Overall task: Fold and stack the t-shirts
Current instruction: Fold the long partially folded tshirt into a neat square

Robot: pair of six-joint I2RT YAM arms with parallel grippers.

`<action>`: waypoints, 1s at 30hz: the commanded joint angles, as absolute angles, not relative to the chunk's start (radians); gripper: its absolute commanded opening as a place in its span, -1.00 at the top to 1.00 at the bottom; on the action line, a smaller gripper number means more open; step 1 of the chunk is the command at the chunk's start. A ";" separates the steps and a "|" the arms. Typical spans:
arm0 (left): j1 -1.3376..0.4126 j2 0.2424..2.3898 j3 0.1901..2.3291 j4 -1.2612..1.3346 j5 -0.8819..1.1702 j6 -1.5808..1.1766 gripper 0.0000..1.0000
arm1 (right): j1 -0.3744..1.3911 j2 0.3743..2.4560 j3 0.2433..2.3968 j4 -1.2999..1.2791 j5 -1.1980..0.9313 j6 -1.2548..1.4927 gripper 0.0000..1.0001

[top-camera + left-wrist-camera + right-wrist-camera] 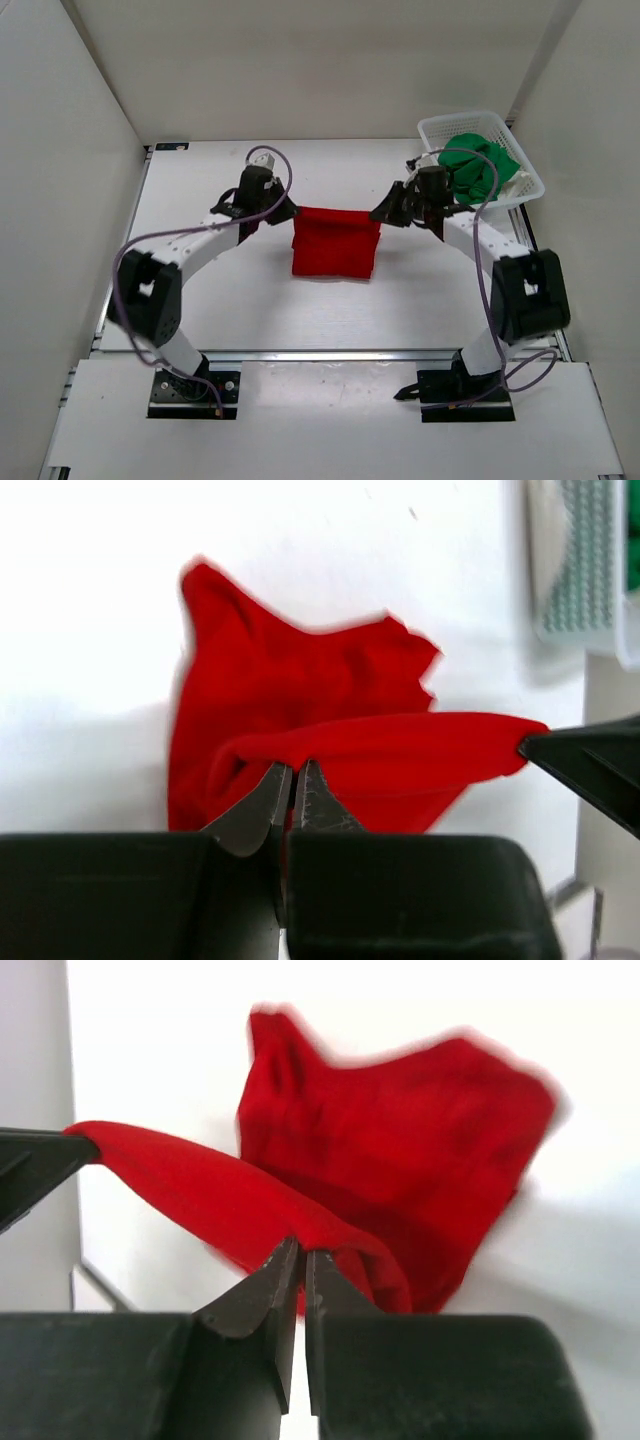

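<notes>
The red t-shirt (336,245) hangs stretched between my two grippers above the middle of the table, its lower part drooping onto the table. My left gripper (288,212) is shut on its left top corner; the left wrist view shows the fingertips (280,780) pinching the red cloth (300,680). My right gripper (383,213) is shut on its right top corner; the right wrist view shows the red cloth (400,1130) pinched at the fingertips (285,1258). The green t-shirt (480,165) lies crumpled in the basket. A bit of white cloth (510,188) shows beneath it.
The white mesh basket (436,128) stands at the table's back right corner, close behind my right gripper; its edge shows in the left wrist view (580,570). White walls enclose the table on three sides.
</notes>
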State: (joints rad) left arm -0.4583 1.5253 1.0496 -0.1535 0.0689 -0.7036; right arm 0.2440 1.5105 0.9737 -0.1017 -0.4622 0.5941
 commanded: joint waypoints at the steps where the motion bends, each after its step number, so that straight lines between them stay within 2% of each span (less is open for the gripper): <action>1: -0.427 1.685 1.212 -0.146 0.095 -0.666 0.99 | 0.197 1.632 1.118 -0.080 -0.468 0.555 1.00; 5: -0.382 1.837 1.313 -0.135 0.123 -0.701 0.90 | 0.164 1.822 1.286 -0.161 -0.462 0.513 1.00; 9: -0.356 1.960 1.423 -0.166 0.144 -0.707 0.71 | 0.160 1.969 1.446 -0.213 -0.466 0.489 0.98; 10: -0.342 1.973 1.439 -0.160 0.155 -0.718 0.57 | 0.160 2.009 1.501 -0.234 -0.468 0.483 0.89; 11: -0.331 1.988 1.448 -0.149 0.159 -0.724 0.48 | 0.155 2.026 1.532 -0.273 -0.465 0.485 0.69; 12: -0.318 1.987 1.465 -0.144 0.176 -0.732 0.31 | 0.153 2.060 1.593 -0.282 -0.466 0.473 0.58; 13: -0.305 1.997 1.482 -0.146 0.181 -0.735 0.18 | 0.152 2.080 1.620 -0.307 -0.472 0.468 0.38; 14: -0.292 1.985 1.483 -0.135 0.193 -0.744 0.13 | 0.155 2.088 1.664 -0.330 -0.460 0.456 0.25; 15: -0.282 1.976 1.461 -0.106 0.201 -0.755 0.12 | 0.156 2.085 1.687 -0.336 -0.456 0.448 0.20; 17: -0.268 1.912 1.402 -0.043 0.215 -0.775 0.28 | 0.170 2.051 1.677 -0.338 -0.410 0.430 0.13; 18: -0.288 1.881 1.370 -0.031 0.216 -0.772 0.30 | 0.181 2.013 1.631 -0.303 -0.393 0.423 0.14; 19: -0.299 1.864 1.333 -0.015 0.218 -0.770 0.33 | 0.189 1.973 1.559 -0.273 -0.384 0.429 0.30; 20: -0.331 1.839 1.310 0.021 0.224 -0.769 0.34 | 0.193 1.950 1.530 -0.217 -0.387 0.440 0.63; 22: -0.383 1.822 1.246 0.046 0.201 -0.750 0.34 | 0.218 1.902 1.416 -0.154 -0.406 0.463 0.96; 26: -0.486 1.845 1.125 0.123 0.209 -0.788 0.37 | 0.244 1.986 1.437 -0.139 -0.508 0.463 0.99; 30: -0.518 1.850 0.999 0.199 0.196 -0.811 0.38 | 0.258 1.999 1.388 -0.100 -0.485 0.477 1.00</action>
